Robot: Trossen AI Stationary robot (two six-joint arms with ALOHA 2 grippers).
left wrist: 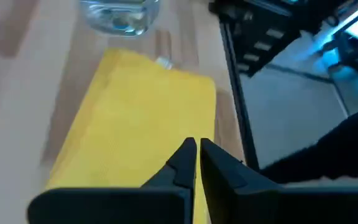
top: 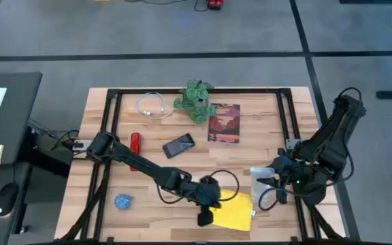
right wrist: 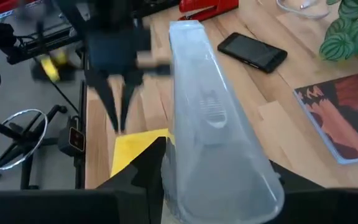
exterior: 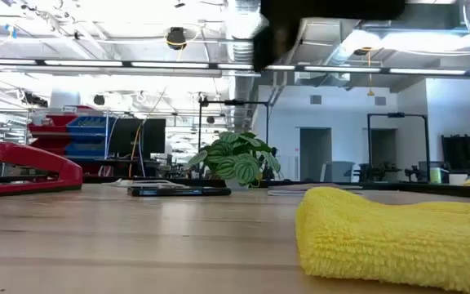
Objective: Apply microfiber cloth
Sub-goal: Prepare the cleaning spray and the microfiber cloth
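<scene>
The microfiber cloth (top: 233, 211) lies flat near the front edge of the wooden tabletop (top: 264, 129), right of the middle — a bright yellow, thick-piled square. The left arm reaches across from the left side, and its tool (top: 205, 216) hangs at the cloth's left edge. In the left wrist view the tool (left wrist: 197, 152) has its two dark fingers pressed nearly together, tips over the yellow fabric (left wrist: 135, 118), with nothing between them; whether the tips touch the cloth cannot be told.

The right arm sits at the right side of the tabletop, and its tool (top: 267, 182) grips a clear plastic bottle (top: 261, 181) just behind the cloth. In the right wrist view the bottle (right wrist: 213, 124) fills the middle, held between that tool's fingers, with a corner of the cloth (right wrist: 138, 149) showing past it.

Farther back lie a black smartphone (top: 179, 145), a red stapler (top: 135, 142), a dark red book (top: 224, 124), a small potted plant (top: 196, 101) and a coiled white cable (top: 154, 106) — all well apart from the cloth. A blue object (top: 122, 201) rests near the front left.
</scene>
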